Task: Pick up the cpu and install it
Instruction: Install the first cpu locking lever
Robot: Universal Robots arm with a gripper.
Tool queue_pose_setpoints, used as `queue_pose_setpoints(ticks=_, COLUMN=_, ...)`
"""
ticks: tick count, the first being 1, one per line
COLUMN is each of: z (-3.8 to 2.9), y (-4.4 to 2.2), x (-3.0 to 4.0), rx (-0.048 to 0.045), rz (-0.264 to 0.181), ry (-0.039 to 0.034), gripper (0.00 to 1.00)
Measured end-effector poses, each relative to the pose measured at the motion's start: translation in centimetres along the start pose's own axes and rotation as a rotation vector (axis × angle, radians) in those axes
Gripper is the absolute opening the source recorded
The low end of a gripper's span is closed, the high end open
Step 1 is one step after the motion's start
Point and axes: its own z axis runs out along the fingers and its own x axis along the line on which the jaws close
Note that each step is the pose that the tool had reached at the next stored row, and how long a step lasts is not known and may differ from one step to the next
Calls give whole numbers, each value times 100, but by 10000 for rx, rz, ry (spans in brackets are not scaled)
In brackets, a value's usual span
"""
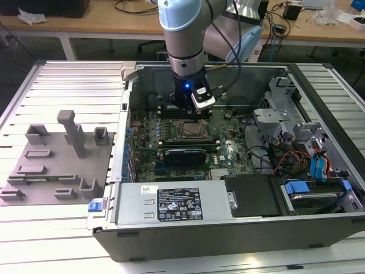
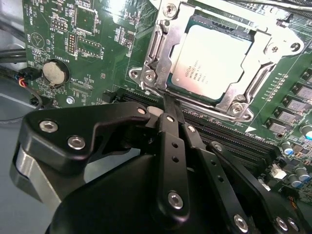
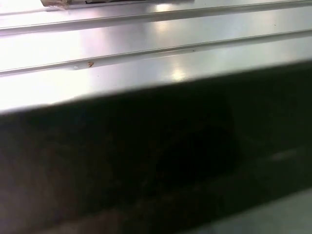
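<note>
Black multi-link gripper (image 2: 165,105) hung low inside the open grey computer case (image 1: 228,228), over the green motherboard (image 2: 92,53). Fingers drawn together at the tips, nothing between them. Small square cpu with pale silver metal top (image 2: 210,59) sat just ahead of the fingertips, seated in its bright steel socket frame (image 2: 151,53), apart from the gripper. In the exterior view the cpu (image 1: 189,129) lay directly below the gripper (image 1: 194,108). Round silver coin battery (image 2: 53,72) off to one side. Grey plastic plate with upright blocks (image 1: 54,165) stood outside the case, well apart.
</note>
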Motion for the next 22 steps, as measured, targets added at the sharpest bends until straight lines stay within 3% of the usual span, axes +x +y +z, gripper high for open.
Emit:
queue_pose_setpoints(ticks=12, z=-1, y=-18, x=-4, rx=0, rz=2, ry=0, gripper=11)
queue_pose_setpoints(ticks=16, z=-2, y=-18, x=-3, rx=-106, rz=27, ry=19, gripper=11)
queue_pose_setpoints(ticks=22, z=-21, y=-15, x=-8, rx=-123, rz=29, ry=21, gripper=11)
